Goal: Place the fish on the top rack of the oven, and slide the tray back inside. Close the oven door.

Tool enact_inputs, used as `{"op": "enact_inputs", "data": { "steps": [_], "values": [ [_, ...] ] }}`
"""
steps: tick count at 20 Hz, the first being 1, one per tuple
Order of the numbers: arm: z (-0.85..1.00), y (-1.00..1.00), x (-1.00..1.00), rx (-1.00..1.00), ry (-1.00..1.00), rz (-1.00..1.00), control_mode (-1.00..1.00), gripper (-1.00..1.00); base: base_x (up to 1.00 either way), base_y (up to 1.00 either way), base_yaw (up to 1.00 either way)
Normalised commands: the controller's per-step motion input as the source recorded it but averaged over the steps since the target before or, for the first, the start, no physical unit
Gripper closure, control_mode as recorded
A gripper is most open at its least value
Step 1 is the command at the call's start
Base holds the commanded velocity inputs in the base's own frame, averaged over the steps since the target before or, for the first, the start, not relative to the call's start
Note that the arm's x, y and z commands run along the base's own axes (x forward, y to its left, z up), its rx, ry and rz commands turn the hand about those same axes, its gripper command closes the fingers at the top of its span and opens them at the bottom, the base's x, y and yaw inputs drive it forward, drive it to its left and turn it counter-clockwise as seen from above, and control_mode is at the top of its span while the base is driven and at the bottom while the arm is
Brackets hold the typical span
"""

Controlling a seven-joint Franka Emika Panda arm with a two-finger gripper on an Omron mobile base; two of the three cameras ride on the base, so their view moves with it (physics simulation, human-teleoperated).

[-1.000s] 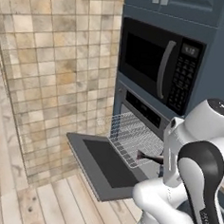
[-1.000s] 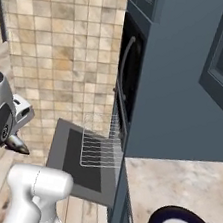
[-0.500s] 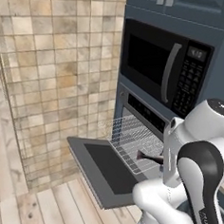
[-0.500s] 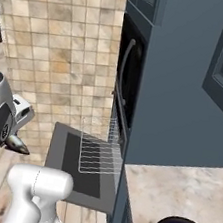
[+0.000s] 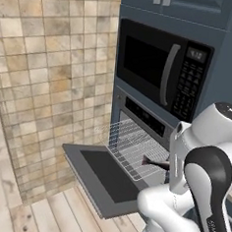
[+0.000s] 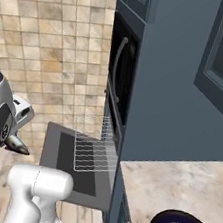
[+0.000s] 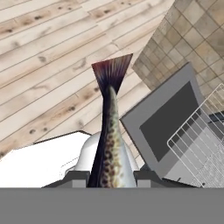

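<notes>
Two fingers (image 7: 112, 177) clamp tight on the fish (image 7: 109, 144), tail fanned out above the wooden floor (image 7: 43, 65). Oven door (image 5: 100, 178) hangs wide open, top rack (image 5: 132, 149) pulled out over it, fish off to the side.

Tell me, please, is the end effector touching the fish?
Touching: in the hand view the fish rises from between the end effector fingertips, clamped on its body.
</notes>
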Motion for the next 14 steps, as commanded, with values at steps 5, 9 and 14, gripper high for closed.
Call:
{"op": "enact_inputs", "data": {
  "steps": [5, 9, 14],
  "values": [
    [0.00, 0.00, 0.00, 0.00, 0.00, 0.00, 1.00, 1.00, 0.31, 0.11, -0.20],
    [0.00, 0.00, 0.00, 0.00, 0.00, 0.00, 1.00, 1.00, 0.39, 0.24, -0.22],
    [-0.03, 0.14, 0.07, 0.00, -0.03, -0.07, -1.00, 1.00, 0.16, 0.24, -0.14]
  ]
}}
